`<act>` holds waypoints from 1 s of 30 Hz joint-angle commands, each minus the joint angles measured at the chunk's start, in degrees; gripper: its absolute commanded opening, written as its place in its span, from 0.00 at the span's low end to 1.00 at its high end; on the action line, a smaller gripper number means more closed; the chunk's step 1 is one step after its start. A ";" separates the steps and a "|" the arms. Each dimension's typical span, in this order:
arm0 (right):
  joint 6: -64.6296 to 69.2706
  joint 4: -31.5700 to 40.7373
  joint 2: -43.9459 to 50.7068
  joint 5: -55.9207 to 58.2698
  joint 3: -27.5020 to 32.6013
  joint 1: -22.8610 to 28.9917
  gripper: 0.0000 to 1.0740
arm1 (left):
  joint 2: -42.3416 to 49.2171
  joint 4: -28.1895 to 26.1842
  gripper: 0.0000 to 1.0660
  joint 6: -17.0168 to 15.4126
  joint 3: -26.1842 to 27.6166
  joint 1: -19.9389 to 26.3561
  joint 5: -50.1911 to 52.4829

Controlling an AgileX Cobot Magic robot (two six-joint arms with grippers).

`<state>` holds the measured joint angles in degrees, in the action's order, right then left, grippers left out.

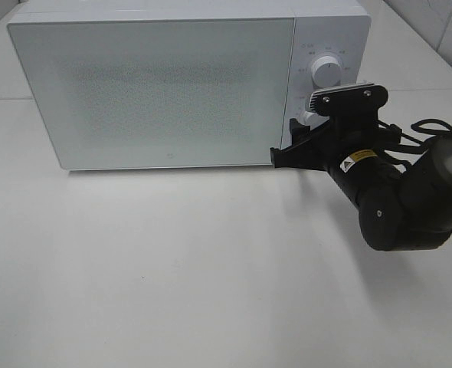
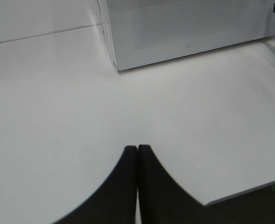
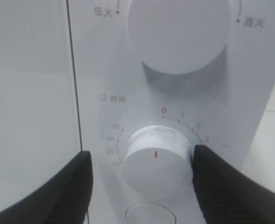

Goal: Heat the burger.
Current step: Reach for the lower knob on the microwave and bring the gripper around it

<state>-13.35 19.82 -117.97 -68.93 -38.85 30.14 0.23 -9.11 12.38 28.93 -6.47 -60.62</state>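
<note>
The right claw [image 3: 141, 155], wide open and empty, straddled the timer knob [image 3: 157, 161] on the microwave [image 1: 341, 31]; the burger presumably lay behind its door [image 1: 157, 92], leftward.

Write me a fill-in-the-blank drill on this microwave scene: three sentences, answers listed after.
1. The microwave has its door ____.
2. The dial between the fingers of the right gripper carries a ____ pointer mark.
3. The left gripper has its fingers pressed ____, holding nothing, above the table.

Missing words: closed; red; together.
</note>
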 commanded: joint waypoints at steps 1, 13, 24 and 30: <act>-0.23 -0.40 0.17 -2.29 -0.46 -0.17 0.55 | 1.15 0.29 0.00 -0.34 0.00 0.06 0.74; -0.23 -0.40 0.17 -4.58 -0.46 -0.17 0.21 | 1.15 0.29 0.00 -0.34 0.00 0.06 0.74; 2.86 -0.40 0.17 -4.35 -0.46 -0.17 0.00 | 1.15 0.29 0.00 -0.34 0.00 0.06 0.74; 12.49 -0.34 0.29 -4.41 -0.46 -0.17 0.00 | 1.15 0.29 0.00 -0.34 0.00 0.06 0.74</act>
<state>-2.81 21.14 -117.97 -69.33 -38.85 29.97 0.23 -9.11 12.38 28.93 -6.47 -60.62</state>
